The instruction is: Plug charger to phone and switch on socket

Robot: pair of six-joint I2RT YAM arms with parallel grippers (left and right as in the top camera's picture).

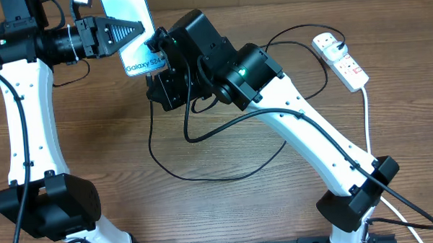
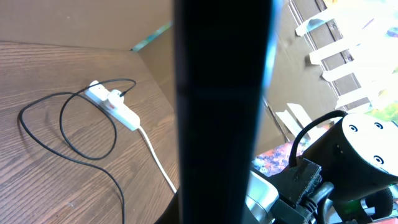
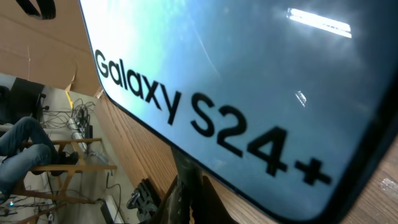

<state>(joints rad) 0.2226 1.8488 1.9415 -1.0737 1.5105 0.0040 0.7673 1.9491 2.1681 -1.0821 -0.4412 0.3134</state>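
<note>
Alignment of tip to port is what we judge the coming move to turn on: the slim rectangular smartphone with the light blue-teal screen and dark edge (image 1: 146, 62) is held up above the wooden table (image 1: 94, 140) at its far left, screen toward the overhead camera. Its long axis runs roughly from the far side toward us, and the end lettered "Galaxy S24" is the near one. The right gripper (image 1: 158, 45) sits just at that near end, so the right arm is the one placed to push in, along the phone's length and away from us. The left gripper (image 1: 137, 28) comes in from the left, its fingers closed across the phone's body as the clamp. The right fingers (image 3: 186, 196) are closed too. From the right wrist we see them just below the phone's lower edge (image 3: 249, 81), and the long thin black charger cable (image 1: 150, 131) seems to rise to them, though the connector tip itself is hidden, so we take the hold on it as likely, not certain. The cable lies in loose loops on the table. The white oblong power strip with red-marked switches (image 1: 342, 59) lies well apart at the far right, with a white plug seemingly already seated in it (image 2: 115, 107), and no gripper is near its switches.
</note>
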